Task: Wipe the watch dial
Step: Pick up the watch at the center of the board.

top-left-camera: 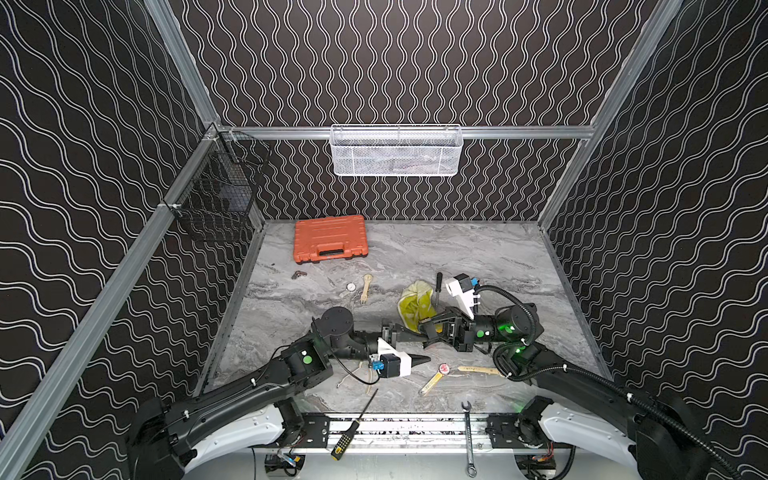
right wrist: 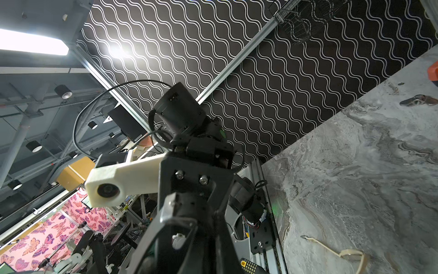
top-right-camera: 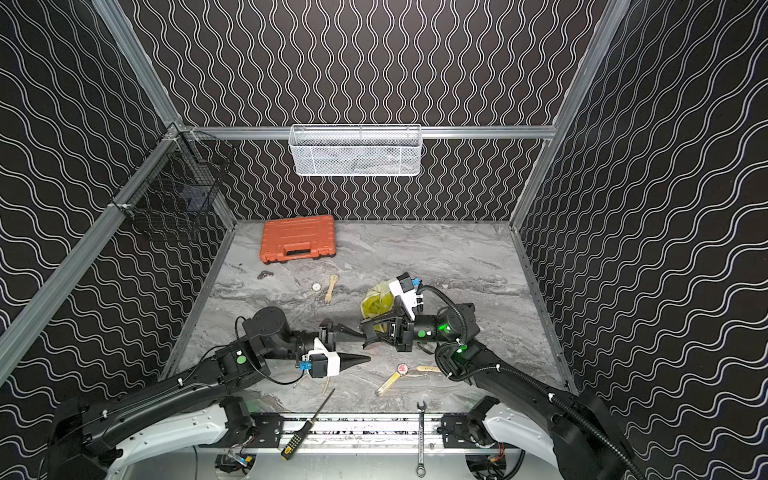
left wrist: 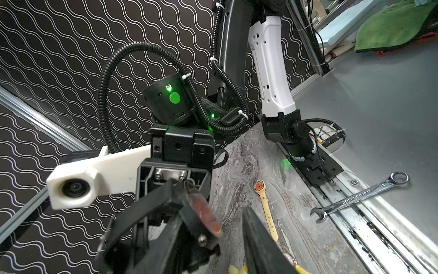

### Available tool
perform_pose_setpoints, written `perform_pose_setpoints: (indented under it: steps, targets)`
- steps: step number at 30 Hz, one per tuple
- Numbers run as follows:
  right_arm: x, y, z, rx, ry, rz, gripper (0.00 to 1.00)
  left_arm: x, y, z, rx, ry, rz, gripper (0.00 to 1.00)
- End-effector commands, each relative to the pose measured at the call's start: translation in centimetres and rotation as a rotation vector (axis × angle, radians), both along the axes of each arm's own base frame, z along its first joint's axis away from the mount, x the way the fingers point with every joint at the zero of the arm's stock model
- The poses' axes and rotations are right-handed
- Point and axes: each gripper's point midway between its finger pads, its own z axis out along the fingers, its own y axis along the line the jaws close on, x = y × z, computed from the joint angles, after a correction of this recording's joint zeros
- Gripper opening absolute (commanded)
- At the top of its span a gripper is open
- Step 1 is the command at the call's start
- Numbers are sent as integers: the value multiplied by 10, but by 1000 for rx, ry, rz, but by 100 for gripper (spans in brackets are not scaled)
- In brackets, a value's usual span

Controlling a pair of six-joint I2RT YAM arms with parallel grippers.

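Probably light and glass-fragile, the red-dialled watch (top-left-camera: 444, 368) is best held by its yellow strap (top-left-camera: 430, 383); the right tool (top-left-camera: 428, 332) is clenched, the left tool (top-left-camera: 415, 336) unclear.

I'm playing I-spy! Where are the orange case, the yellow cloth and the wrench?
Orange case (top-left-camera: 330, 232): in a top view, lid's middle.
Yellow cloth (top-left-camera: 413, 303): in a top view, its middle.
Wrench (top-left-camera: 468, 436): in a top view, its shaft.

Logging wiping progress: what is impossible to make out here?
What, if anything, the left pincer holds: right pincer overlaps it in both top views; left wrist view blurs it.
Whether the yellow cloth is held: both top views, right pincer covers its edge.
What the white basket holds: both top views, mesh hides it.
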Motion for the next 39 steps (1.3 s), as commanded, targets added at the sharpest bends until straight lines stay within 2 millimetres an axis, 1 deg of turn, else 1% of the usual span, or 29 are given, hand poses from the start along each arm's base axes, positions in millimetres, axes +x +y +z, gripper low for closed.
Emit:
perform_pose_setpoints:
  steps: [1, 3, 6, 10, 14, 16, 19, 22, 25, 28, 31, 35, 37, 39]
  targets:
    - [7, -1, 8, 29, 21, -44, 0, -3, -4, 7, -18, -37, -7, 42]
    - [10, -2, 8, 33, 46, -59, 0, 0, -8, 3, 0, -48, 10, 42]
    - [7, -3, 14, 67, 62, -39, 0, 8, -14, 0, 13, -74, 56, 41]
    - [2, -4, 16, 78, 71, -14, 0, 16, -17, -3, 36, -126, 102, 40]
    - [-1, -4, 13, 58, 64, -5, 0, 24, -13, -11, 110, -162, 144, 40]
    - [-1, -4, 13, 45, 67, -8, 0, 26, -9, -20, 161, -182, 159, 39]
    - [-4, -7, 17, 63, 69, -4, 0, 29, -4, -27, 206, -211, 181, 40]
    - [-8, -7, 24, 83, 71, 25, 0, 33, -3, -25, 202, -231, 203, 42]
    - [-9, -6, 25, 82, 91, 50, 0, 33, -4, -24, 197, -242, 200, 44]
    - [-10, -4, 26, 79, 113, 75, 0, 38, -4, -24, 184, -266, 228, 44]
    - [-11, -4, 25, 78, 129, 76, 0, 42, -6, -27, 197, -305, 235, 41]
    - [-11, -6, 23, 78, 129, 61, 0, 49, -7, -24, 194, -344, 270, 33]
    - [-9, -5, 20, 64, 135, 47, 0, 48, -9, -22, 193, -351, 258, 29]
    - [-8, -5, 17, 57, 134, 39, 0, 43, -10, -17, 191, -312, 235, 27]
